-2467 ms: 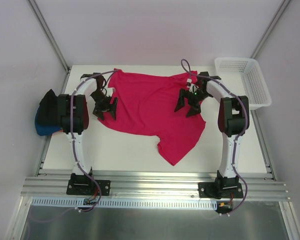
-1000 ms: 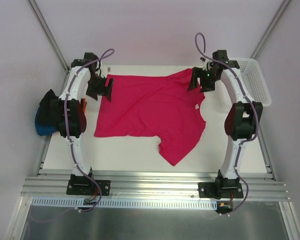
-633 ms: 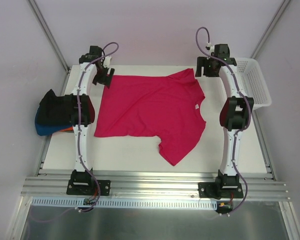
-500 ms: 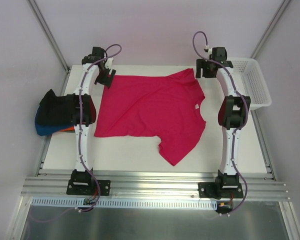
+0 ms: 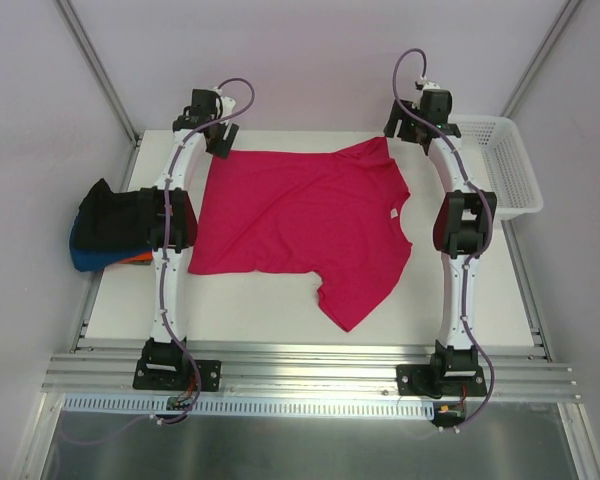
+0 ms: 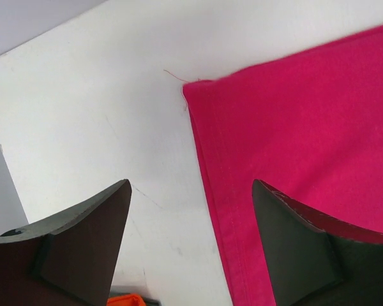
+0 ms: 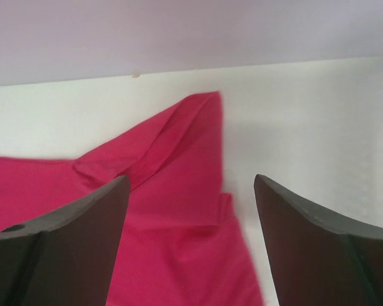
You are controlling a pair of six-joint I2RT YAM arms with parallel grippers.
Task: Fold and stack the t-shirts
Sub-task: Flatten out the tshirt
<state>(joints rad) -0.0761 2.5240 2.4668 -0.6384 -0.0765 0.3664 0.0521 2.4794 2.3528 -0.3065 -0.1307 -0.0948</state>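
Trouble is waiting mostly at the far edge of the table [image 5: 250,300], where both arms are reaching out almost straight. The crimson-pink shirt [image 5: 300,220] is lying spread across the middle of the table, one sleeve trailing toward the near side, while the black, blue and orange shirts [image 5: 95,215] are sitting in a heap at the left edge. The left gripper [image 6: 190,191] is hovering with its jaws wide apart and empty over the shirt's far left corner [image 6: 195,86], one finger above bare table and the other above cloth. The right gripper [image 7: 191,185], just as wide and holding nothing, is hanging over the far right sleeve [image 7: 179,140], which is lying creased and partly doubled on itself. To my eye the left jaws are risking a close beside the hem rather than around it, since that corner is lying thin and flat. On the right, the rumpled sleeve is inviting a pinch of the top layer alone, so the cloth could be dragging unevenly. With one side catching and the other missing, the shirt would be skewing rather than folding square. The white basket [image 5: 490,160] is standing just beside the right arm, and a wide swing could be knocking it.
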